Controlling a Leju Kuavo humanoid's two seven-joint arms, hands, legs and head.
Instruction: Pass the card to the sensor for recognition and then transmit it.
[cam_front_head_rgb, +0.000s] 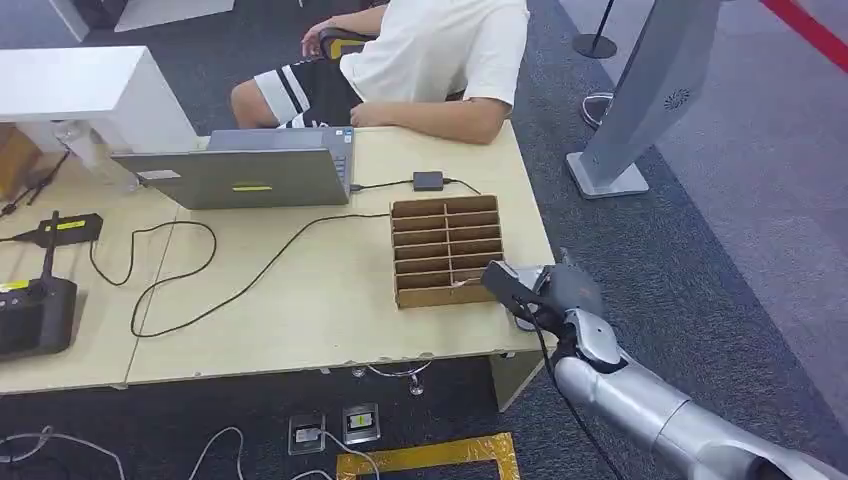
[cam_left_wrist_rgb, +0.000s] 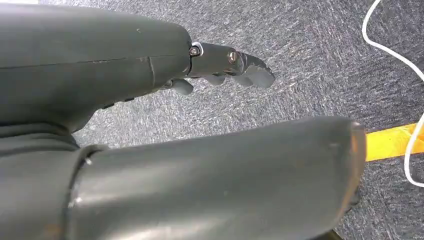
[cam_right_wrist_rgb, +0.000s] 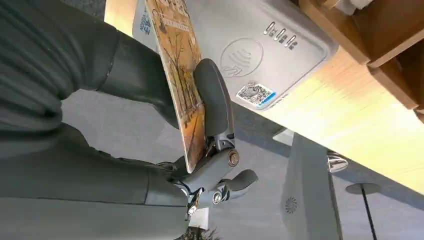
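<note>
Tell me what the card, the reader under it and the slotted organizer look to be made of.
Card: thin and rigid with a printed orange picture face, likely plastic or coated cardstock; held by the right hand.
Reader: matte light grey moulded plastic, with an embossed contactless symbol and a sticker.
Organizer: brown flat panels with plain edges, probably thin wood or fibreboard.

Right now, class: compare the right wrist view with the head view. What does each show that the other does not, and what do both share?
The right wrist view alone shows the card, with a printed picture, pinched in the right hand, and the grey sensor with its wave symbol and sticker on the table's edge.

The head view alone shows the laptop, a seated person, black cables and a black device.

Both share the right hand, the wooden compartment box, the light table and the grey floor stand.
</note>
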